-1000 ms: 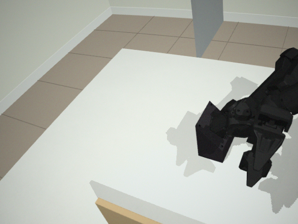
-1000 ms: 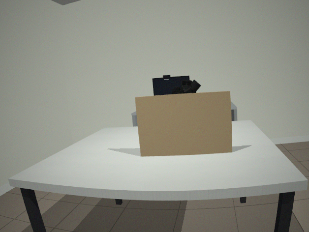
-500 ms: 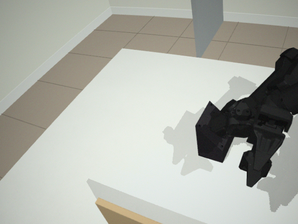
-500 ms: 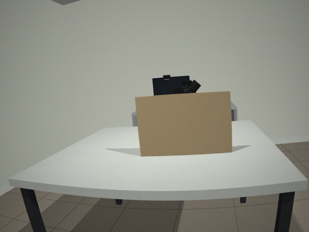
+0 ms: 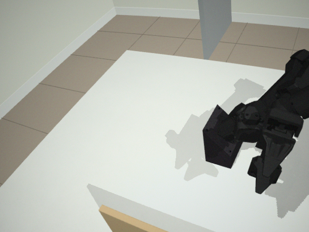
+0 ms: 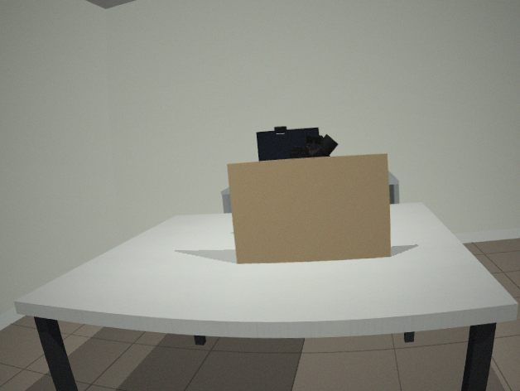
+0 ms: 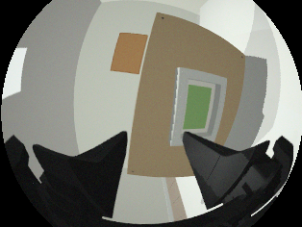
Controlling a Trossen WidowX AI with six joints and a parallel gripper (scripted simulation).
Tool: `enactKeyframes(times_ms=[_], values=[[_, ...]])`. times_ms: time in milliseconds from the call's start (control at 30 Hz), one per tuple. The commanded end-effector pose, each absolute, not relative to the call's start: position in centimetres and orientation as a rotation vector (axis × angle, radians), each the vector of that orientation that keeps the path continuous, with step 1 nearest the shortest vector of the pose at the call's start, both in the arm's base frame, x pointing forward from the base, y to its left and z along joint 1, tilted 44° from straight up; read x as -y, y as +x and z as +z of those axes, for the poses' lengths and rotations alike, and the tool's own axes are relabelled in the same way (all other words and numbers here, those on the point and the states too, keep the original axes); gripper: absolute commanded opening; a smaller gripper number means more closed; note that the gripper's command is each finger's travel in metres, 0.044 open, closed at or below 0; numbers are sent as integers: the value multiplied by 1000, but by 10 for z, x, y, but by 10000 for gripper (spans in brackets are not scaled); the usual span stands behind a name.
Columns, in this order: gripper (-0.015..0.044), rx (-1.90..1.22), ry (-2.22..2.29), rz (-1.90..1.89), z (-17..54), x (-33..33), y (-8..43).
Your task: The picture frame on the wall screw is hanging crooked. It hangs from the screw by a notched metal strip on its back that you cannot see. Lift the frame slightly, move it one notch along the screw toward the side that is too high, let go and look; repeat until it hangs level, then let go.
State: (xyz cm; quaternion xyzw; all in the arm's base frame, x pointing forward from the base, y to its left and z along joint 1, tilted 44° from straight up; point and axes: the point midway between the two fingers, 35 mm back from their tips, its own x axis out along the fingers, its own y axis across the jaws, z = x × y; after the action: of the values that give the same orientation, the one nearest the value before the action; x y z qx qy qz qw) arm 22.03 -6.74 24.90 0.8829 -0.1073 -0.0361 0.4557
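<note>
The picture frame (image 7: 180,103) shows in the wrist view, right of centre. It has a light grey border around a green picture and is in front of the tan board (image 7: 154,96) (image 6: 310,209). Its side edges lean slightly in this tilted, curved view, and I cannot tell how level it hangs. The screw and notched strip are hidden. The top and exterior views do not show the frame's front. My gripper (image 7: 155,136) (image 5: 263,183) is open and empty. In the wrist view the right fingertip overlaps the frame's lower edge; the left fingertip is left of the board.
The white table (image 5: 124,112) (image 6: 272,294) carries the standing board, whose top edge (image 5: 124,214) is at the bottom of the top view. An orange panel (image 7: 129,53) is left of the board. A grey panel (image 5: 216,24) stands beyond the table. A dark blue panel (image 6: 272,145) shows above the board.
</note>
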Motion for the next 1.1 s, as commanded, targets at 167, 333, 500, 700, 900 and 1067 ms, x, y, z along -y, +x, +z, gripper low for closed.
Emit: enactKeyframes(times_ms=[167,333,500,700,900,1067], values=[[260,259,2183,-87,248,67,221],[260,259,2183,-87,248,67,221],[260,265,2178,-87,243,63,224],[260,263,2184,-82,218,39,236],[260,261,2187,-82,207,28,237],[260,261,2187,-82,207,28,237]])
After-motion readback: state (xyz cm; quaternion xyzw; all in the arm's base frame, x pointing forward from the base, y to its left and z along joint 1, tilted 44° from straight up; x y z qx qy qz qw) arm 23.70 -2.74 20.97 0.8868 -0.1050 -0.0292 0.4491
